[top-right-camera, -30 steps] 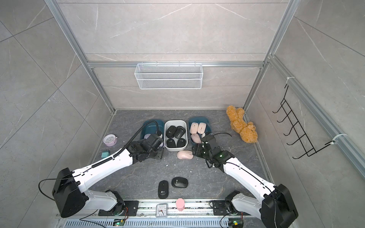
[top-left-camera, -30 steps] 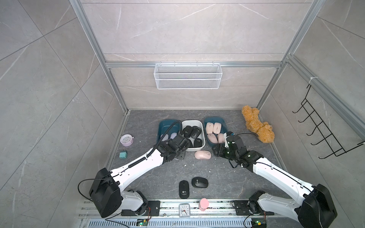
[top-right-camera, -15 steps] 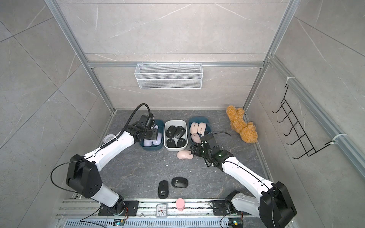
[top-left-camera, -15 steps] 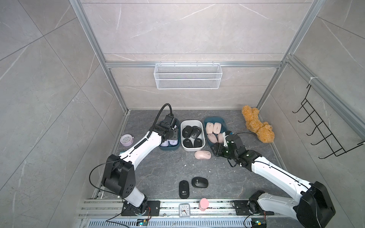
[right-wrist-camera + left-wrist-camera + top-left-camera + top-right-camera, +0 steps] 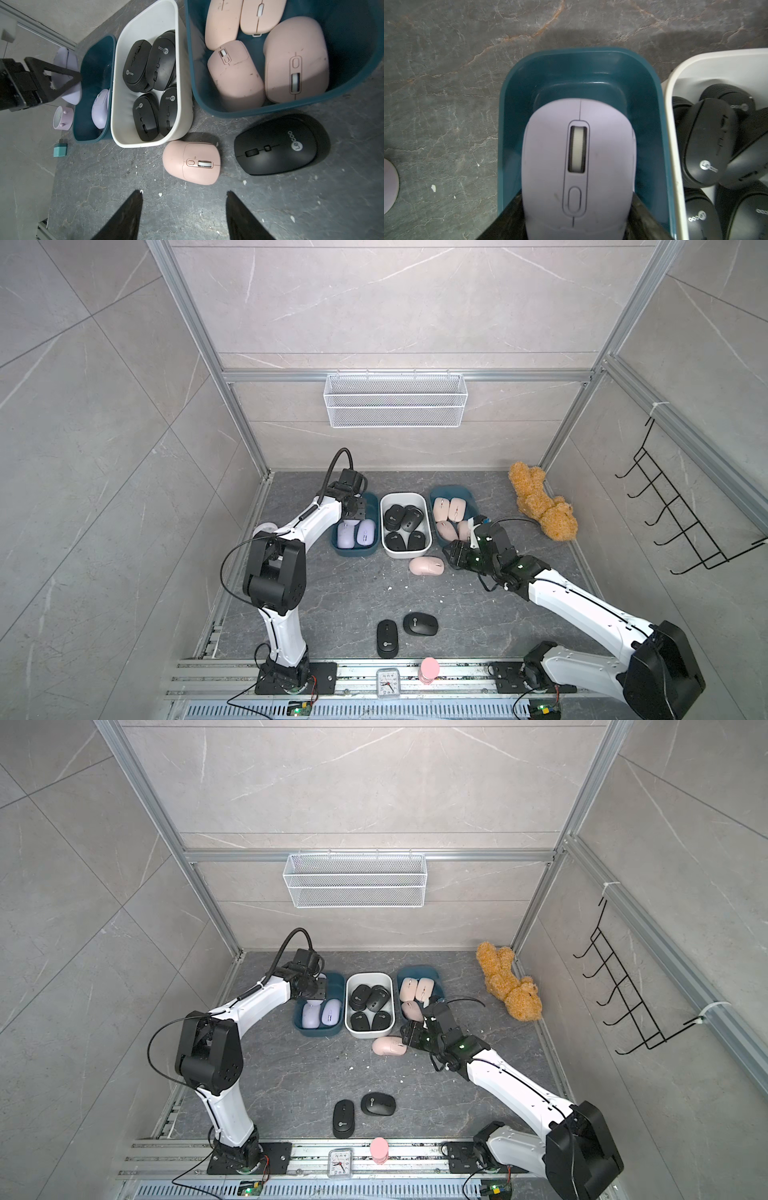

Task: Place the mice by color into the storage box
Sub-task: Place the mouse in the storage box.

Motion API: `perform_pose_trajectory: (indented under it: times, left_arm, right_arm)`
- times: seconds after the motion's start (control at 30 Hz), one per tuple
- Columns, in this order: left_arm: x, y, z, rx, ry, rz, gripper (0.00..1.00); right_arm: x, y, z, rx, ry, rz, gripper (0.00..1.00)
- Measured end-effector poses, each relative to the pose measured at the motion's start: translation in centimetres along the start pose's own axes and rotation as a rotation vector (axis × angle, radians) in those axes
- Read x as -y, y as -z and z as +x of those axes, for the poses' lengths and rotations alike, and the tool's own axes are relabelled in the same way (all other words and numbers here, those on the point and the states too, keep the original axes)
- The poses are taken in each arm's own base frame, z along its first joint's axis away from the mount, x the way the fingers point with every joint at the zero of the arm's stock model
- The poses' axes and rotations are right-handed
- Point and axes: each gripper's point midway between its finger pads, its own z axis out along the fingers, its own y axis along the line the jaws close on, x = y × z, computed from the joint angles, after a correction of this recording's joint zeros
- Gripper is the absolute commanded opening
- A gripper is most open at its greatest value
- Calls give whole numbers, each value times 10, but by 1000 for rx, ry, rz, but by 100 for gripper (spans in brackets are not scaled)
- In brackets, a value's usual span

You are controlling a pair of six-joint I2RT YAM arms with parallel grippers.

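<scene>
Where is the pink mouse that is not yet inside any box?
In both top views the loose pink mouse lies on the floor at the white box's near corner on the robot's right, just ahead of the open right pincer.

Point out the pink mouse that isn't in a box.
The pink mouse lying alone on the grey floor, just outside the white box and ahead of the open right hand. The other pink mice all sit inside a teal box.

Pale marbled wall panels enclose a dark stone floor, a white wire basket mounted high.
</scene>
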Motion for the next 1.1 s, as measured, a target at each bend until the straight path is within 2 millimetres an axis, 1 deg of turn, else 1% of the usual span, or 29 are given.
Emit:
perform_pose_trajectory:
  times: [0.07,0.13,0.33,0.53,0.73,1.0,1.1]
  left_arm:
    - [-3,-9,2,-17,3,-8,57]
    - [-5,-14,4,-26,3,-14,57]
    - [-7,-24,-4,-21,-5,-25,57]
    - [-7,-37,1,-42,-17,-36,57]
    - [-9,-50,-2,-46,-29,-59,57]
    - [-10,-53,-12,-29,-28,-61,57]
    - [-9,-58,-13,-31,-32,-62,57]
  right_arm:
    - [0,0,0,0,0,0,65]
    - [0,0,0,0,0,0,65]
    - [0,0,0,0,0,0,65]
    - [0,0,0,0,0,1,65]
    - [2,-3,2,-8,0,8,65]
    - [3,-5,3,-15,-1,14,65]
    - [4,-6,4,-19,-1,18,65]
